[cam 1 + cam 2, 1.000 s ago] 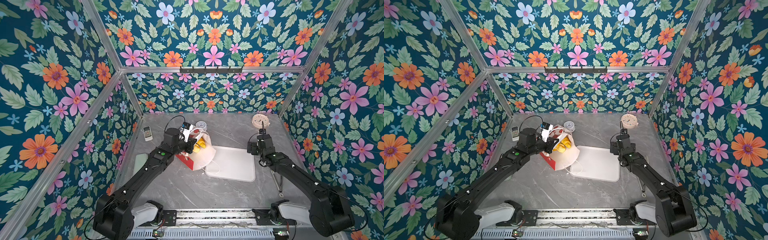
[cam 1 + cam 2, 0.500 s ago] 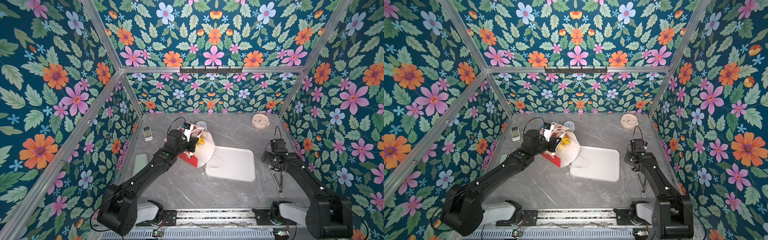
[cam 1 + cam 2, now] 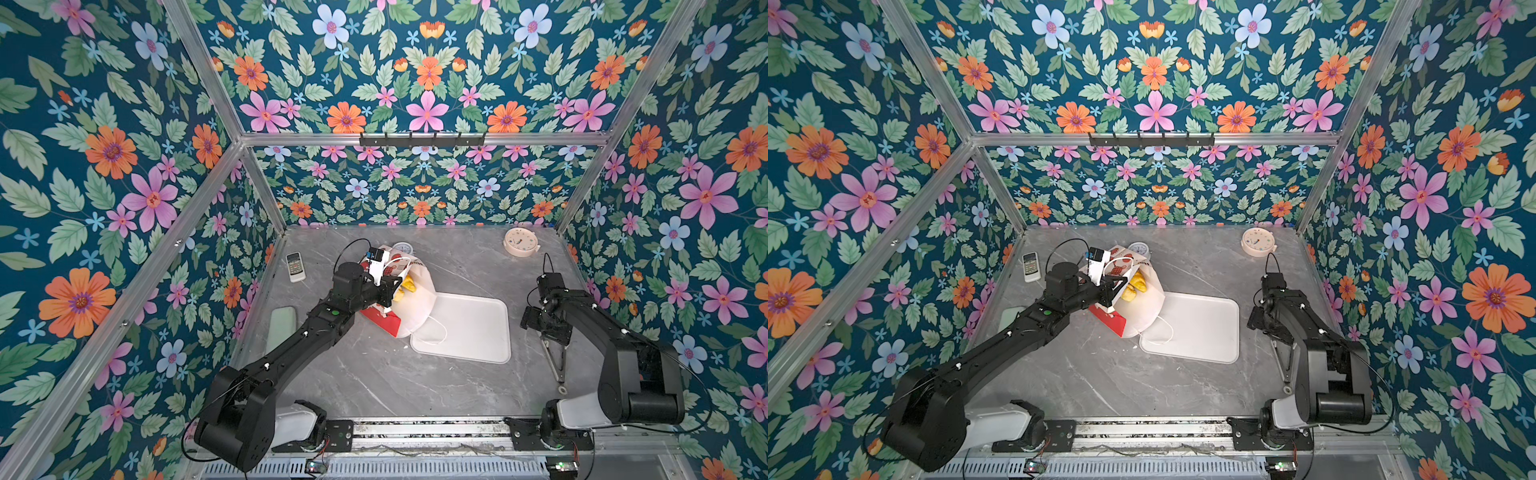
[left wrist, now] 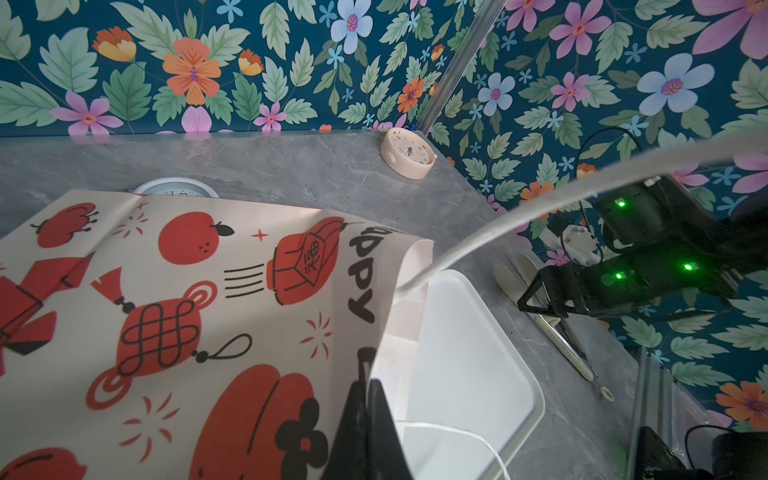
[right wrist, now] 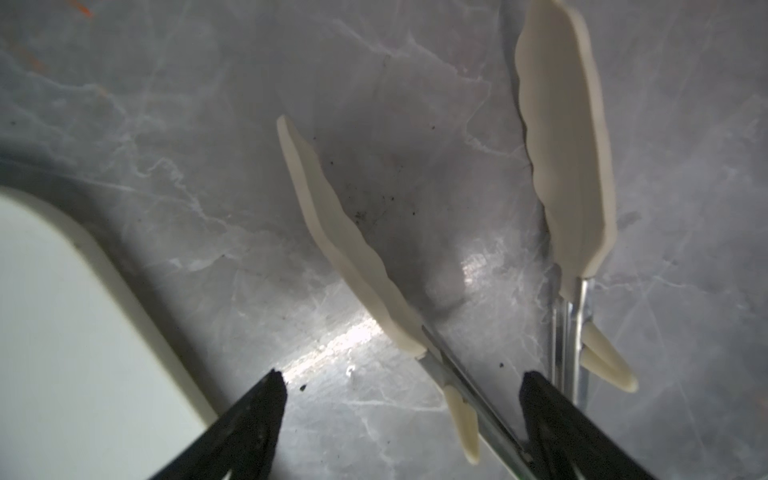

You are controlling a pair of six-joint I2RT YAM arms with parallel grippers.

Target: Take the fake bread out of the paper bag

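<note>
Left hand (image 4: 368, 390) clamped; right hand (image 5: 403, 376) seemingly spread.

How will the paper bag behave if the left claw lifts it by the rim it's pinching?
Probably floppy: the paper bag sags sideways, its wall creased and bulging. Likely light, but the fake bread near its mouth may slide toward the tray when tipped. The thin rim in the left claw could crumple or tear.

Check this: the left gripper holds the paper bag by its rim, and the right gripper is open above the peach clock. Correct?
Not quite: the right gripper is open above the tongs, not the peach clock, which lies far off; the right wrist view shows it. The left gripper does hold the paper bag by its rim.
</note>
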